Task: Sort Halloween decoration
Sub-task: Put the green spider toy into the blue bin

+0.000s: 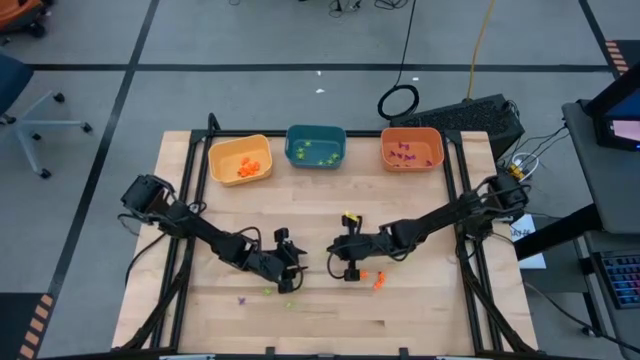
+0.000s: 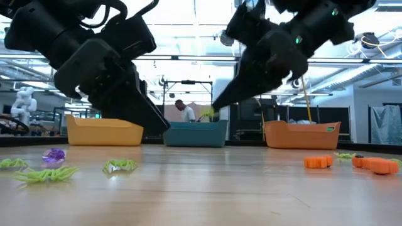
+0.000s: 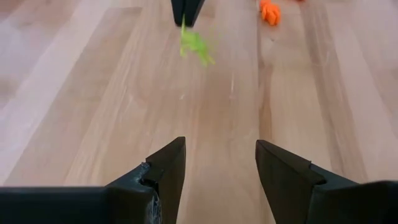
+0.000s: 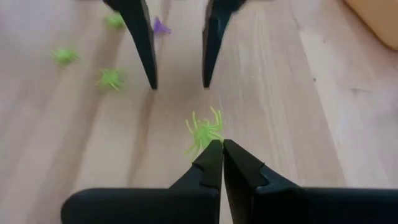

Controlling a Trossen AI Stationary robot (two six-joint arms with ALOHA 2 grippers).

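Right gripper: (image 4: 222,149) fingers pressed together on a light-green spider (image 4: 204,132), pinched by an edge or leg and lifted clear of the table near the middle.
Left gripper: (image 3: 221,163) fingers spread with nothing between them, low over bare wood, facing the right gripper from just left of it.
Held spider, how it would handle: judged feather-light and soft, with thin bendy legs; a leg pinch looked precarious, so the body would be the safer hold.
Loose decorations: green spiders (image 2: 43,175) and a purple trinket (image 2: 53,154) lay on the near left of the table; orange pieces (image 2: 318,161) lay near right, just beside the right gripper.
Bins: along the far edge, yellow bin (image 1: 240,160) held orange pieces, teal bin (image 1: 315,146) held green ones, orange bin (image 1: 411,148) held purple ones.
Likely destination: the teal bin, judging by colour.
Risk: the spider could slip or flick away if jolted.
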